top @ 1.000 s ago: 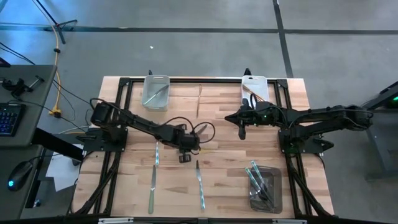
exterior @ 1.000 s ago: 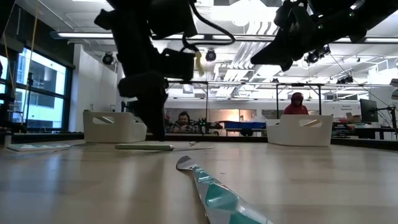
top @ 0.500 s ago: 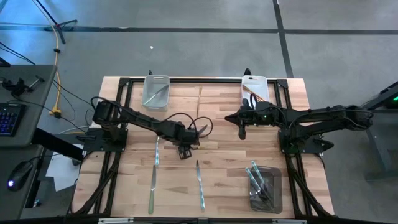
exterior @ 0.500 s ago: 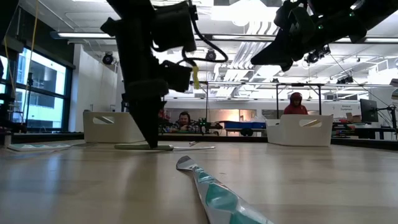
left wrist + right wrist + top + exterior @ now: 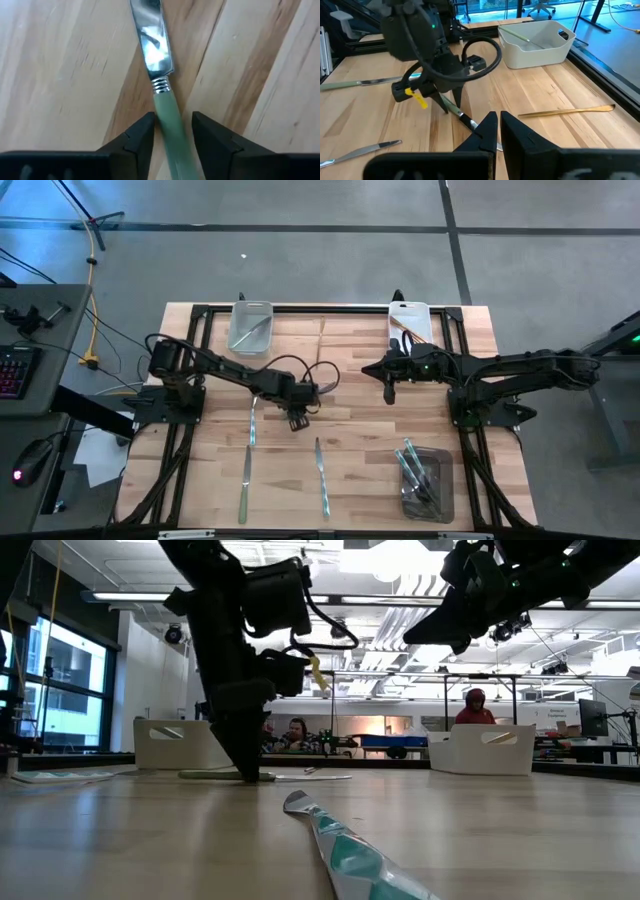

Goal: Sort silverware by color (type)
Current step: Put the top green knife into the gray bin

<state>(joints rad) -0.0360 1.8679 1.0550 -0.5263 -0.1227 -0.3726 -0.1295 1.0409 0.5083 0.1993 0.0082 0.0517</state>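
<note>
While jaws straddle green-handled knife | left gripper apart | right gripper together

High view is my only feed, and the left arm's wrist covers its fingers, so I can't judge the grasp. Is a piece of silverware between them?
Observer: Yes. The left wrist view shows the left gripper open, astride the pale green handle of a knife.
Operator: Is it down at the table?
Observer: In the low view its fingertips reach the table where the knife lies.
Operator: And the right gripper?
Observer: The right gripper is shut and empty, hanging well above the table.
</note>
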